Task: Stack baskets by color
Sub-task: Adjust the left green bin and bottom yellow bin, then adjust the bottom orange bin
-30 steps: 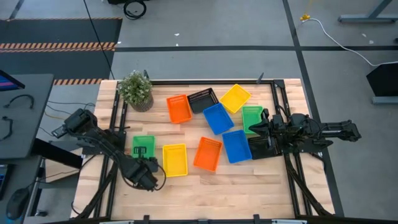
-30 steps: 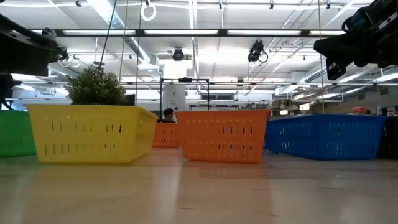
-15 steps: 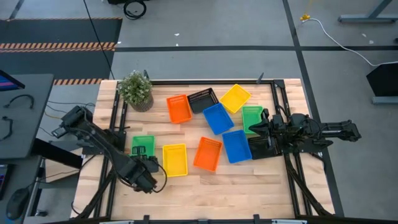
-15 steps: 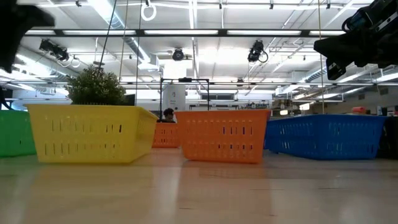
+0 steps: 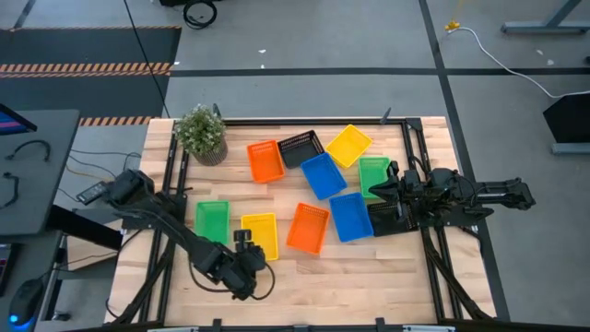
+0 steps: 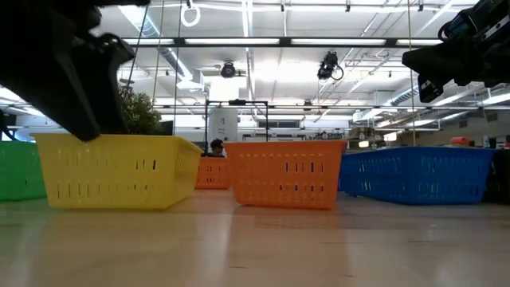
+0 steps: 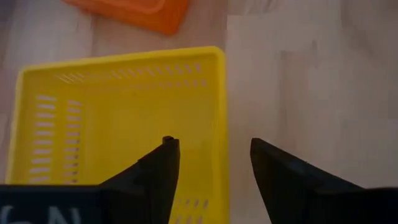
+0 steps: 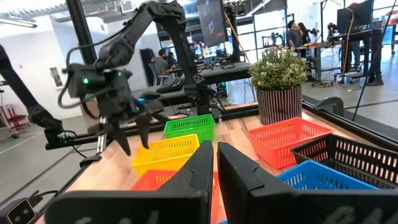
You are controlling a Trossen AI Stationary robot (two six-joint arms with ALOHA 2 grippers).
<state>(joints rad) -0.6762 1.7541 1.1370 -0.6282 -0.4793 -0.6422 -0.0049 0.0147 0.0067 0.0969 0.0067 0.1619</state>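
Ten baskets lie flat on the wooden table. A green basket (image 5: 211, 219) and a yellow basket (image 5: 259, 235) are at the near left, with orange (image 5: 308, 228) and blue (image 5: 350, 216) ones beside them. Farther back lie orange (image 5: 265, 160), black (image 5: 300, 148), yellow (image 5: 348, 145), blue (image 5: 323, 175) and green (image 5: 373, 175) ones. A second black basket (image 5: 383, 219) lies partly under the right arm. My left gripper (image 7: 214, 146) is open over the near yellow basket's near end wall (image 7: 221, 118), one finger over the inside and one over the table. My right gripper (image 8: 216, 163) is shut, level above the table's right side.
A potted plant (image 5: 201, 132) stands at the far left corner. Bare wood runs along the near edge (image 5: 350, 277). Black frame rails border the table on the left and right. People stand in the room beyond the table (image 8: 292, 37).
My left gripper has left the green basket's near end and swung toward the table's right and near edge. It has tipped its fingers and now stands over the yellow basket's near end. The green basket stays flat where it was.
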